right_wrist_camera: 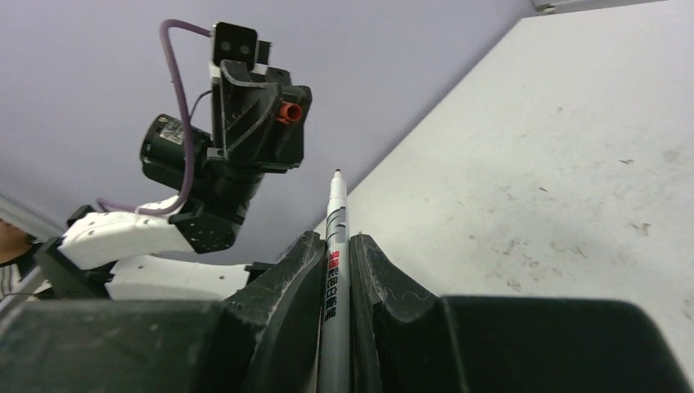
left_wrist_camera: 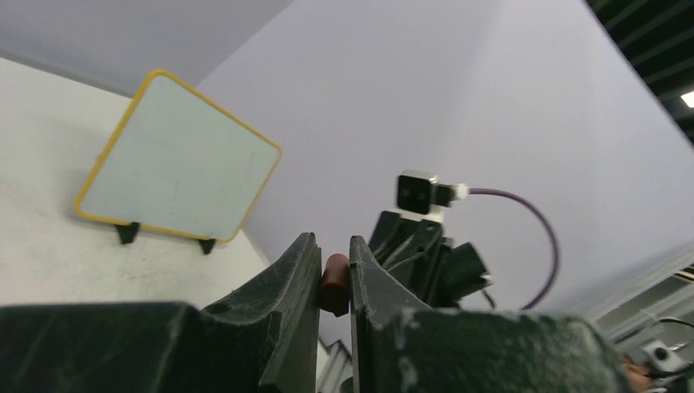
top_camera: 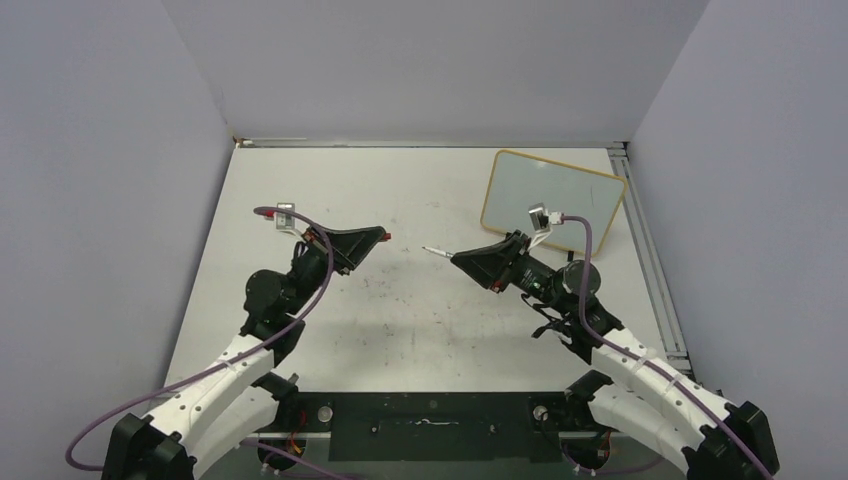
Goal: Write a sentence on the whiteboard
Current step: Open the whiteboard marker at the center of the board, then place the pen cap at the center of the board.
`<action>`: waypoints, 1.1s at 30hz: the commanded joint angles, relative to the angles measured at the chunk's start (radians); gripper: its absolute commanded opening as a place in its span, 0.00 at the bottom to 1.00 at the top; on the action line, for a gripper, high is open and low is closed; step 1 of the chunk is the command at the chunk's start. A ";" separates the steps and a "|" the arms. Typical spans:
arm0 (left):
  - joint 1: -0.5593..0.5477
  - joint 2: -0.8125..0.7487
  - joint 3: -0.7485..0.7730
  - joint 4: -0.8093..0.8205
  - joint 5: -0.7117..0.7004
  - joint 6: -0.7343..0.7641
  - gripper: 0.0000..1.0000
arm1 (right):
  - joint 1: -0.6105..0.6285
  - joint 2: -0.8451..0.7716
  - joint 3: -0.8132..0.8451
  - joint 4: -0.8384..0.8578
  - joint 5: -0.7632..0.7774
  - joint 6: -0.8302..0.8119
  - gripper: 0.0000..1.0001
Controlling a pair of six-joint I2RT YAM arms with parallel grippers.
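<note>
My left gripper (top_camera: 377, 236) pinches a red cap (left_wrist_camera: 334, 282); my right gripper (top_camera: 456, 258) clamps the marker (right_wrist_camera: 336, 233), the whiteboard (top_camera: 553, 195) standing behind it.

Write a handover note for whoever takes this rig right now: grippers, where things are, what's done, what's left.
Left fingers: shut on the red cap, held above the table.
Right fingers: shut on the marker, tip bare and pointing toward the left arm.
Whiteboard: standing at the table's far right, looks blank.
Done: marker uncapped.
Left: bring the tip to the board and write the sentence; probably recap after.
</note>
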 commanded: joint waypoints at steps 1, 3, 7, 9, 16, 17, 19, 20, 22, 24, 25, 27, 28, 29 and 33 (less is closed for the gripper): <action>0.041 -0.037 0.080 -0.190 -0.001 0.159 0.00 | -0.011 -0.110 0.104 -0.308 0.146 -0.209 0.05; 0.040 -0.007 0.145 -0.398 -0.031 0.283 0.00 | -0.011 -0.130 0.146 -0.423 0.223 -0.284 0.05; 0.038 0.144 0.248 -0.694 -0.072 0.440 0.00 | -0.010 -0.113 0.229 -0.620 0.382 -0.393 0.05; 0.036 0.230 0.285 -0.750 -0.077 0.487 0.00 | -0.008 -0.114 0.254 -0.679 0.454 -0.431 0.05; -0.035 0.516 0.426 -0.909 -0.232 0.605 0.00 | -0.012 -0.119 0.242 -0.751 0.652 -0.490 0.05; -0.044 0.545 0.442 -0.923 -0.252 0.615 0.00 | -0.016 -0.116 0.233 -0.750 0.664 -0.491 0.05; -0.052 0.600 0.473 -0.942 -0.261 0.629 0.00 | -0.026 -0.112 0.222 -0.744 0.667 -0.489 0.05; -0.051 0.627 0.485 -0.947 -0.256 0.631 0.00 | -0.031 -0.111 0.217 -0.739 0.664 -0.487 0.05; -0.047 0.675 0.512 -0.964 -0.242 0.638 0.00 | -0.046 -0.106 0.210 -0.725 0.647 -0.485 0.05; -0.047 0.723 0.540 -0.979 -0.231 0.643 0.01 | -0.059 -0.098 0.208 -0.723 0.635 -0.485 0.05; -0.045 0.745 0.551 -0.982 -0.222 0.645 0.03 | -0.066 -0.094 0.209 -0.725 0.632 -0.484 0.05; -0.038 0.789 0.566 -0.983 -0.199 0.647 0.04 | -0.081 -0.094 0.205 -0.728 0.632 -0.478 0.05; -0.037 0.808 0.571 -0.982 -0.198 0.646 0.05 | -0.088 -0.097 0.200 -0.727 0.630 -0.472 0.05; -0.037 0.821 0.573 -0.980 -0.201 0.644 0.05 | -0.095 -0.101 0.194 -0.725 0.628 -0.468 0.05; -0.037 0.863 0.575 -0.970 -0.214 0.641 0.05 | -0.119 -0.112 0.176 -0.718 0.619 -0.457 0.05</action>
